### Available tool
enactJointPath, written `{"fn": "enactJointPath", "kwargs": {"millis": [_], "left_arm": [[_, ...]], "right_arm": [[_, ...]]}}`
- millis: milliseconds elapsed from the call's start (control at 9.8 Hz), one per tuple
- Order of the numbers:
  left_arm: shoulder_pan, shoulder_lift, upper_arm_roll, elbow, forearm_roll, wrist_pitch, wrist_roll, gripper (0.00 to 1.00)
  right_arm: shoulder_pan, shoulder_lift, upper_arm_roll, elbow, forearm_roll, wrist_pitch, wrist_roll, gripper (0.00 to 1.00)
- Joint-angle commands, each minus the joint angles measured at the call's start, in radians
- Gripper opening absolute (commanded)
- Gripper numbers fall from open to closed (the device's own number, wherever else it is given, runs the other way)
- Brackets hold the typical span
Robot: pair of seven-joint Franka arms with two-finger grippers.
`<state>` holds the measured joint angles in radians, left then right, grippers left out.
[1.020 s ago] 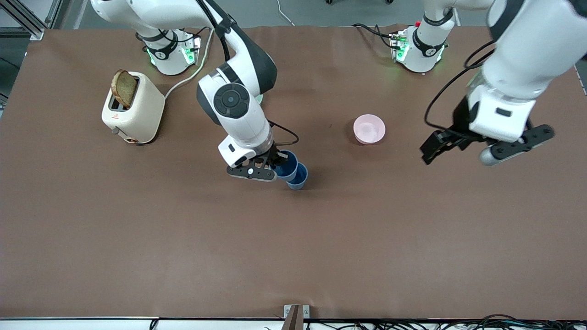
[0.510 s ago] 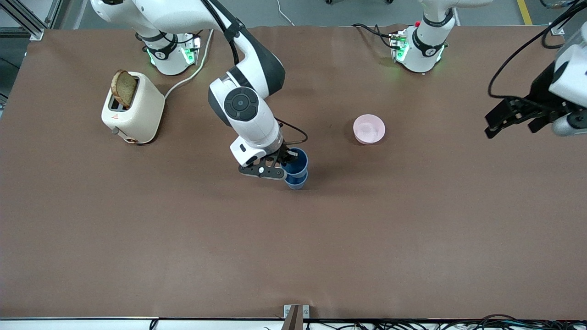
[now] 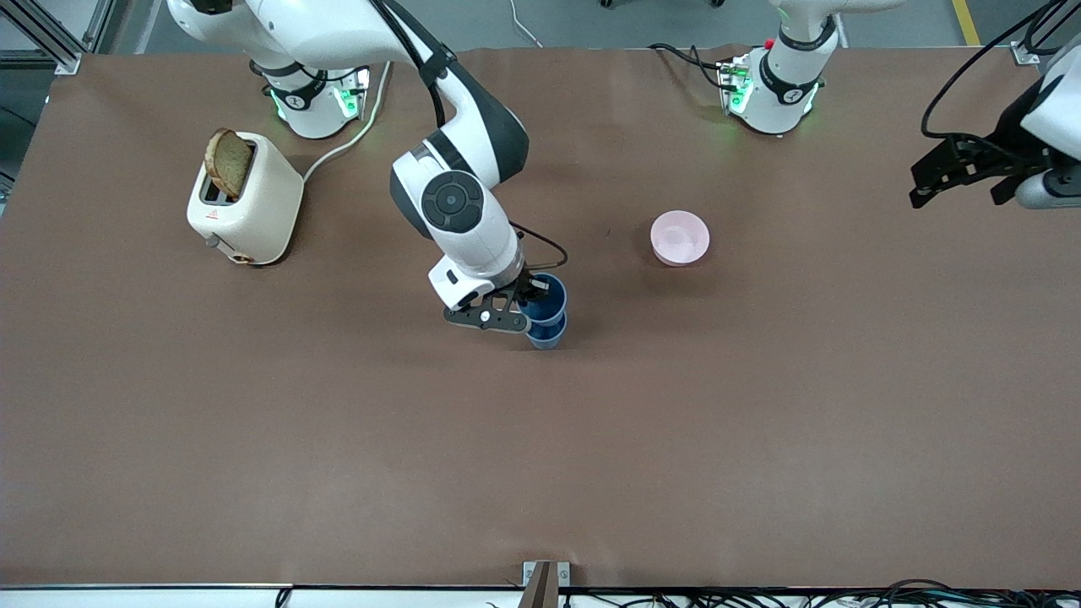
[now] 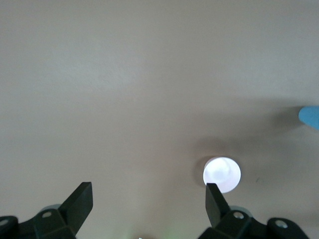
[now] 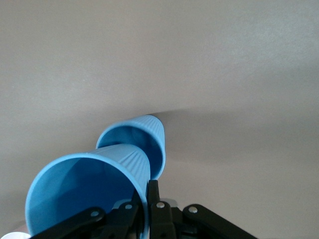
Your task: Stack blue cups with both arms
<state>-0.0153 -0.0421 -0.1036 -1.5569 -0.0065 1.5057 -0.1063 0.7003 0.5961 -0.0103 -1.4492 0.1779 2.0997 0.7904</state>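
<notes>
Right gripper (image 3: 530,306): clenched on the rim of the upper blue cup (image 3: 545,297), over mid-table.
Upper blue cup: partly seated in the lower blue cup (image 3: 546,335), which stands on the table (image 3: 540,456).
Left gripper (image 3: 963,177): waits, fingers spread and holding nothing, above the left arm's end of the table.
Pink bowl (image 3: 680,237): between the cups and the left gripper.

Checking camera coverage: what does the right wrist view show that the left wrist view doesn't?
Right wrist only: the right gripper shut on the held blue cup, whose base sits in the mouth of the second blue cup.

Left wrist only: the left gripper, open and holding nothing, high above the table.

Both: the brown table and the pink bowl. A sliver of blue shows at the left wrist view's edge, likely a cup.
</notes>
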Motion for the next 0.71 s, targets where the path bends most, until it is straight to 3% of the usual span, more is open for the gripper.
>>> {"fn": "enactJointPath", "kwargs": {"millis": [0,204,306,510,612], "left_arm": [[0.009,-0.004,-0.008,-0.058,-0.020,0.004,0.043,1.00],[0.009,-0.001,-0.008,-0.057,-0.018,0.011,0.043,1.00],[0.011,-0.001,-0.007,-0.057,-0.010,0.011,0.043,1.00],[0.009,-0.011,-0.010,-0.060,-0.001,0.004,0.040,1.00],[0.008,-0.015,-0.013,-0.055,-0.001,0.004,0.028,1.00]], "right_arm": [[0.010,0.007,-0.007,0.007,0.012,0.003,-0.017,0.04],[0.001,0.007,-0.008,0.009,0.011,0.005,-0.019,0.10],[-0.001,0.007,-0.008,0.010,0.011,0.005,-0.019,0.21],[0.010,0.007,-0.010,0.012,0.002,0.006,-0.013,1.00],[0.005,-0.004,-0.011,0.013,0.000,0.003,-0.011,1.00]]}}
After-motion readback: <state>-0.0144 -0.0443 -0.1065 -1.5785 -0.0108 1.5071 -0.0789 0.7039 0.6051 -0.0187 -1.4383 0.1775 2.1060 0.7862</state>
